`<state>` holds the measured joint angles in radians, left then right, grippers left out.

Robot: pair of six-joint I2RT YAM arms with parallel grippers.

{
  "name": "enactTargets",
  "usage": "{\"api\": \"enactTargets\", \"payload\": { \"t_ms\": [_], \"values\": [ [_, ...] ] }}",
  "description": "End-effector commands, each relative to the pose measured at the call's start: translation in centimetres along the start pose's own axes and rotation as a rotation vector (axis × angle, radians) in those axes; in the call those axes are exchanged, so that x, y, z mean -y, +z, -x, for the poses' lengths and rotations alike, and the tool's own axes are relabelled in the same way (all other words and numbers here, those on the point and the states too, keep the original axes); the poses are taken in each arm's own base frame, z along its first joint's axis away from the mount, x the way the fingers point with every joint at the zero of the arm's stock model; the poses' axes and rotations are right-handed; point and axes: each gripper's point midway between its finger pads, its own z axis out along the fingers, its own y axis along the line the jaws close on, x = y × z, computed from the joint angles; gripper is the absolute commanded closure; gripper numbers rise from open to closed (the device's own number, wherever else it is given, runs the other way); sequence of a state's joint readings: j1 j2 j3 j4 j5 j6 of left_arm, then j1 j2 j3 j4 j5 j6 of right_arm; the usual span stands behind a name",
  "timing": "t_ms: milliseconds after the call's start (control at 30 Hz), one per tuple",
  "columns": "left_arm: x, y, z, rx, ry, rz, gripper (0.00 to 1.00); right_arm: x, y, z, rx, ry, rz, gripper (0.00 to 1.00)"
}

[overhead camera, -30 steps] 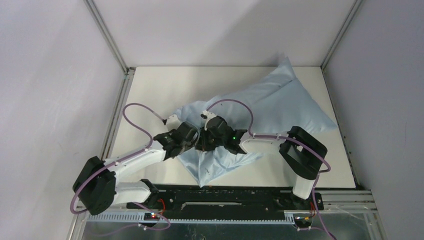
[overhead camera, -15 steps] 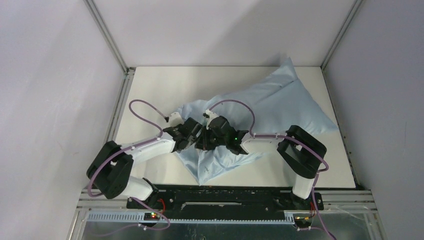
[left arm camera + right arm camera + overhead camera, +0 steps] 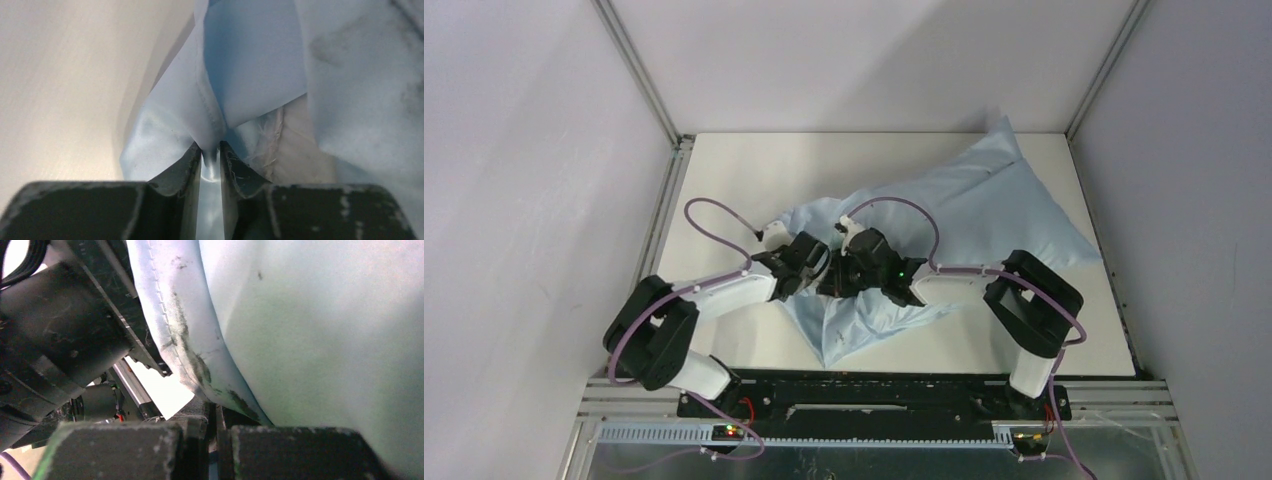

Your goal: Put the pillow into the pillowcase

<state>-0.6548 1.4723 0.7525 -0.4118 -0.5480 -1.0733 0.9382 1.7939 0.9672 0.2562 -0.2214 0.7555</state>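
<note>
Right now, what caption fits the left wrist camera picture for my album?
Left fingers shut on the stitched edge of the light blue pillowcase, pale table alongside.

From where I stand, there is no word, label, brand or number I can read on anything here. The only marks are dark smudges along the stitched hem of the pillowcase (image 3: 187, 347), and they form no letters.
</note>
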Motion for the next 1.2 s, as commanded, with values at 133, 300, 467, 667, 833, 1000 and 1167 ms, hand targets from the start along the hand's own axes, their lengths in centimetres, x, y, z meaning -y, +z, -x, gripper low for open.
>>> {"api": "enactTargets", "payload": {
  "t_ms": [133,300,467,667,833,1000,1167],
  "values": [
    [0.3,-3.0,1.7,0.044,0.058,-0.139,0.99,3.2,-2.4,1.6,0.015,0.056,-0.119,1.0],
    [0.9,-5.5,2.1,0.044,0.083,-0.251,1.0,2.6,-2.6,3.0,0.04,0.031,-0.133,1.0],
    [3.3,-8.8,0.8,-0.009,0.169,-0.453,1.0,1.0,-1.9,6.0,0.092,0.028,-0.13,1.0],
    [5.3,-15.0,0.0,-0.058,0.213,-0.745,1.0,0.6,-1.2,9.2,0.19,0.007,-0.225,1.0],
    [5.5,-20.8,2.8,-0.008,0.197,-0.897,1.0,1.9,0.4,8.5,0.188,-0.032,-0.307,1.0],
    [5.1,-21.3,4.6,0.025,0.165,-0.867,1.0,2.2,1.5,6.0,0.096,-0.074,-0.307,1.0],
    [3.4,-17.7,4.5,0.004,0.098,-0.724,1.0,-1.1,-2.6,6.4,0.109,-0.198,-0.322,0.48]
  ]
}}
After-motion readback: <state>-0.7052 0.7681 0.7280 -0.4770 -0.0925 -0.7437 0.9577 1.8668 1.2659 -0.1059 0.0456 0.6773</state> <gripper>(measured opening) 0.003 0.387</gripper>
